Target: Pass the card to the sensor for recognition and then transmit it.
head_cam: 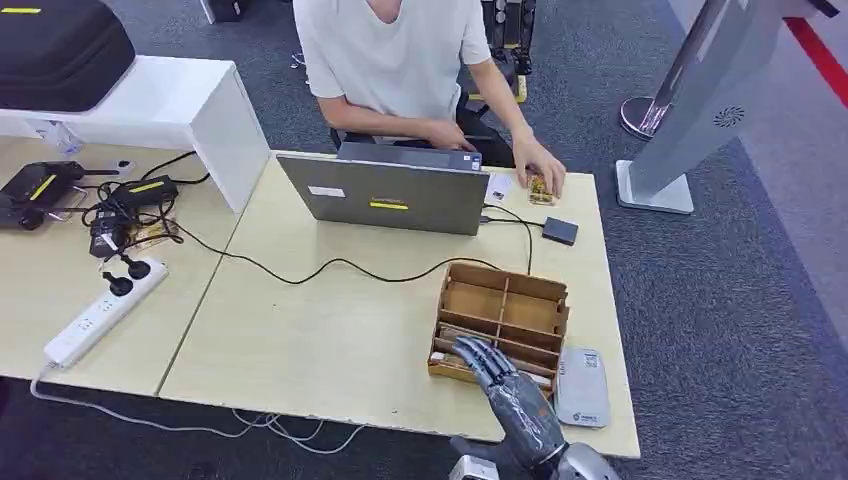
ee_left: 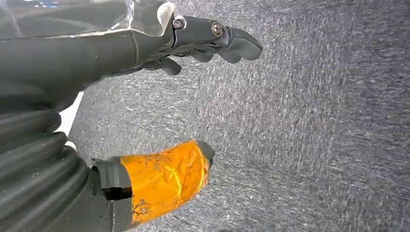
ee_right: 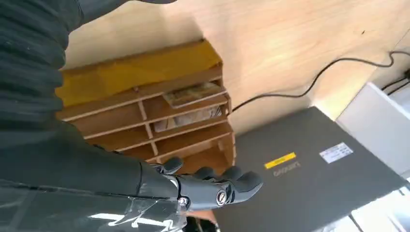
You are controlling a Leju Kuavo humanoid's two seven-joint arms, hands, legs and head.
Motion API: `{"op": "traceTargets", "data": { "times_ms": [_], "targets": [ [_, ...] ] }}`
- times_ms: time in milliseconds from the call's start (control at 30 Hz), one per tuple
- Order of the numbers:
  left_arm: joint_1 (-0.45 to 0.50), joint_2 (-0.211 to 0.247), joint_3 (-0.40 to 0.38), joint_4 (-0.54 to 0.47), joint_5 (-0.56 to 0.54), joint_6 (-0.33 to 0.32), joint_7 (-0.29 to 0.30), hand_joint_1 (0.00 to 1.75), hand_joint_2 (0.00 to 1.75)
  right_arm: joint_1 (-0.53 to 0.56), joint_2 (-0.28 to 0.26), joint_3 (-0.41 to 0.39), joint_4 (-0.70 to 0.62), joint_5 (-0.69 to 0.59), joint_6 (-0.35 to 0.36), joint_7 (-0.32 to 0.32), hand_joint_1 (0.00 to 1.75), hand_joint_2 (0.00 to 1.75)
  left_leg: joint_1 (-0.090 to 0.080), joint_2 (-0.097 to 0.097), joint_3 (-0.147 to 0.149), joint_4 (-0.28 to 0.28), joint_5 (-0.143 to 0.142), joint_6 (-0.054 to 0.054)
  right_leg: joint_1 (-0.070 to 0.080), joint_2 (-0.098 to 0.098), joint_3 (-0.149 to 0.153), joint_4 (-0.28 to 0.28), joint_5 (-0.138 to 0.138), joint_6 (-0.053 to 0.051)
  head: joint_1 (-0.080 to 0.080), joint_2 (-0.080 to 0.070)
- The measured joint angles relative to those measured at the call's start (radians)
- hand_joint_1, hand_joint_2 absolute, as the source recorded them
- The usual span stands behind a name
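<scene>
A wooden divided box (head_cam: 507,279) stands near the table's front right edge. Cards (head_cam: 466,329) lie in its nearer slots, and one card (ee_right: 191,94) lies flat in a slot of the box (ee_right: 140,72). My right hand (head_cam: 492,369) hovers over the box's front row with its fingers (ee_right: 217,185) spread and nothing in them. A small dark sensor pad (head_cam: 561,231) sits behind the box, cabled to the laptop (head_cam: 390,196). My left hand (ee_left: 193,43) hangs over grey carpet, holding nothing; its thumb (ee_left: 167,176) is wrapped in orange tape.
A person sits behind the laptop (ee_right: 300,179), one hand (head_cam: 540,170) resting on a card at the table's far right. A white device (head_cam: 583,388) lies right of the box. A black cable (head_cam: 330,268) crosses the table. A power strip (head_cam: 100,312) and chargers lie on the left.
</scene>
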Motion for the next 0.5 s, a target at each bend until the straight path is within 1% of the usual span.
{"op": "traceTargets", "data": {
  "times_ms": [100, 500],
  "targets": [
    [-0.001, 0.005, 0.000, 0.000, 0.000, -0.002, -0.001, 0.00, 1.75, -0.014, 0.010, 0.016, 0.029, -0.005, 0.000, -0.002, 0.00, 1.75, 0.000, 0.000, 0.000, 0.000, 0.000, 0.000, 0.000, 0.000, 0.000, 0.000, 0.000, 0.000, 0.000, 0.000],
    [-0.002, 0.009, 0.000, 0.000, -0.004, -0.003, -0.001, 0.00, 1.75, -0.055, 0.032, 0.035, 0.100, -0.022, 0.000, -0.011, 0.00, 1.75, 0.000, 0.000, 0.000, 0.000, 0.000, 0.000, 0.000, 0.000, 0.000, 0.000, 0.000, 0.000, 0.000, 0.000]
  ]
}}
